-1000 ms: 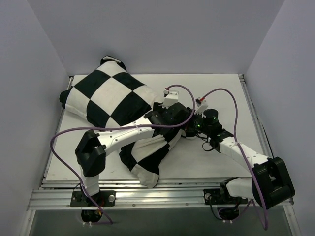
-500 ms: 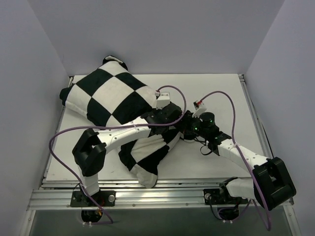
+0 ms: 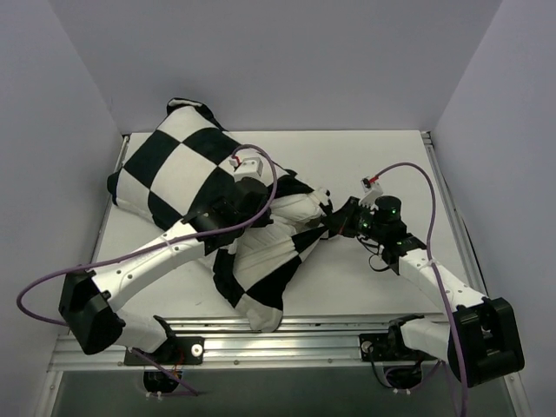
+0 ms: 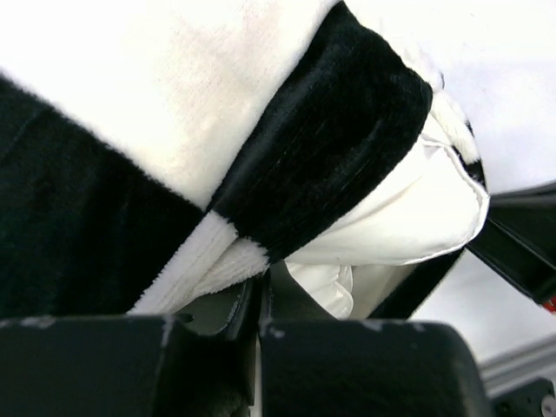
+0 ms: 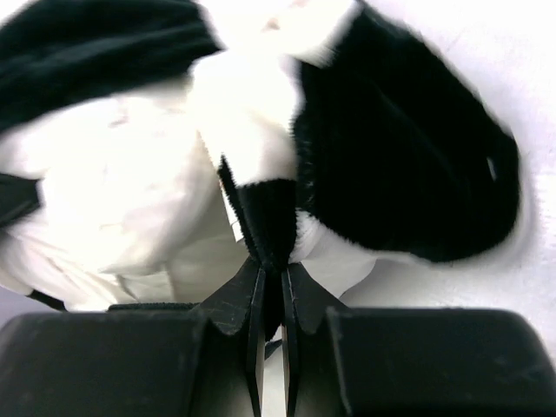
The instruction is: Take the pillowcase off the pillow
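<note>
My right pincer (image 5: 271, 269) clamps tight on the pillowcase (image 3: 187, 169) hem at its mouth, my left pincer (image 4: 261, 300) nips a fold beside it, likely so the pillow (image 3: 300, 208), peeking out between them, can slide free.

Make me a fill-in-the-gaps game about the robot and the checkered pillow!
1. The pillowcase has black and ___ squares.
2. Most of the pillow sits ___ the pillowcase; only a bit peeks out.
3. The jaws of both arms are ___ on the pillowcase.
Missing words: white; inside; shut.
</note>
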{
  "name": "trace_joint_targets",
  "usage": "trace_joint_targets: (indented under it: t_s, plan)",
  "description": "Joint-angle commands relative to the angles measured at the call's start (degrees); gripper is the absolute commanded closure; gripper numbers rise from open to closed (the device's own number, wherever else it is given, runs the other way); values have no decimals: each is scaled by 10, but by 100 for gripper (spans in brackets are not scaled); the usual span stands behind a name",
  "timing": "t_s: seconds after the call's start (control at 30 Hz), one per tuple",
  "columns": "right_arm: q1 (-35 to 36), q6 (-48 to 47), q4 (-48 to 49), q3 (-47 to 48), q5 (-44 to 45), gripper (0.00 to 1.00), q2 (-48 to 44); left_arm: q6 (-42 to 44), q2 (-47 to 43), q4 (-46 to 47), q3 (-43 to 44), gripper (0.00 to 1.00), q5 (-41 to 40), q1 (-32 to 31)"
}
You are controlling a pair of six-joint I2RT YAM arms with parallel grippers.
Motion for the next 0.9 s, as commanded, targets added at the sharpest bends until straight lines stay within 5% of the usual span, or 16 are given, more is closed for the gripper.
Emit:
trace_joint_targets:
  t_s: [0.0, 0.27, 0.5, 0.67, 0.87]
  plan:
    - [-54, -31, -67, 3, 107, 100, 0, 60, -101, -106, -26, 98, -49, 49]
    - [-51, -39, -67, 0, 110, 100, 39, 58, -176, -45, -10, 98, 26, 83]
    - [42, -34, -69, 24, 147, 100, 73, 49, -74, 83, 60, 98, 104, 81]
    - [70, -31, -92, 48, 169, 84, 38, 60, 14, 140, 118, 98, 93, 78]
    - [101, -105, -172, 91, 200, 56, -48, 82, 74, 100, 146, 98, 90, 76]
